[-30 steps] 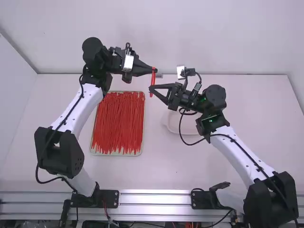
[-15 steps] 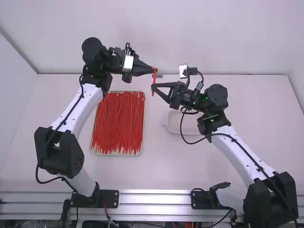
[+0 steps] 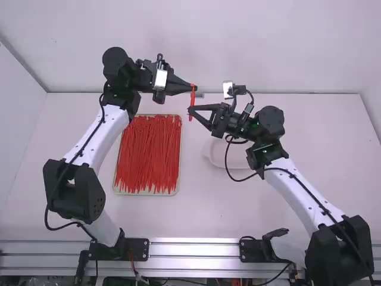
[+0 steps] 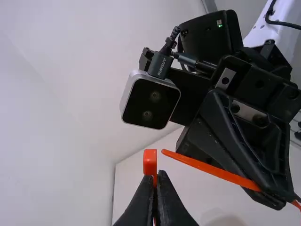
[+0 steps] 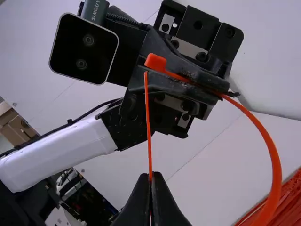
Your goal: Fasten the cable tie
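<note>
One tray [image 3: 146, 193] heaped with loose red ties [image 3: 149, 154], on the white table [image 3: 333, 137], lying at 7 o'clock from both grippers. One red cable tie [image 3: 190, 106], held in the air past the tray's 1 o'clock corner and bent into a loop. Left gripper [image 3: 193, 87]: clenched on the tie just below its square head. Right gripper [image 3: 190, 110]: clenched on the thin tail. Left arm rises along the tray's 9 o'clock side. Right arm reaches in from 4 o'clock, its fingertips a short gap from the other's.
</note>
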You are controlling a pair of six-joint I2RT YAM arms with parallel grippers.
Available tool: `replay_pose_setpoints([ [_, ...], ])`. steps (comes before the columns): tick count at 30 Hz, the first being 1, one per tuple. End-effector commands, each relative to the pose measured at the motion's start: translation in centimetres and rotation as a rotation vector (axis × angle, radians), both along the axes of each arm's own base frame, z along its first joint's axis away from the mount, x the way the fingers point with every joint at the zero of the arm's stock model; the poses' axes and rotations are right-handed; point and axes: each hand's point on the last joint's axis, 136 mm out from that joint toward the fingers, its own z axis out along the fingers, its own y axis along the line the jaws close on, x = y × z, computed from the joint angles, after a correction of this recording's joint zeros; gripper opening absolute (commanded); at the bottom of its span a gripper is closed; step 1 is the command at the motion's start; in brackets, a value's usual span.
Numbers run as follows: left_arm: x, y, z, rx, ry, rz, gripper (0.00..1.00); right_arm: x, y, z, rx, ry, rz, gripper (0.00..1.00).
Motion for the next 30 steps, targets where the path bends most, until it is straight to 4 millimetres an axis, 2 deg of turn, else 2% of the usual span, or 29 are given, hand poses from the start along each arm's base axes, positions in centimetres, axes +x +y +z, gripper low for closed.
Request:
replay_pose_setpoints([
  [1,-0.74,-0.43,0.54,0.001,-0.034,-0.031,0.02,-0.17,-0.16,0.19,0.003,-0.008,-0.004,0.00],
  [12,-1.07,-0.96,0.61,-0.001,-0.041,-0.043,0.02,-0.17,-0.16,0.19,0.005,-0.002,-0.002,0.00],
  [19,-0.61,-0.19,0.60,0.001,-0.038,-0.024,0.02,-0.11,-0.39,0.11,0.001,-0.005,-0.001,0.00],
  [30,-0.63,-0.18,0.58,0.002,-0.034,-0.026,0.02,0.05,-0.42,0.18,0.005,0.000,-0.011,0.00],
])
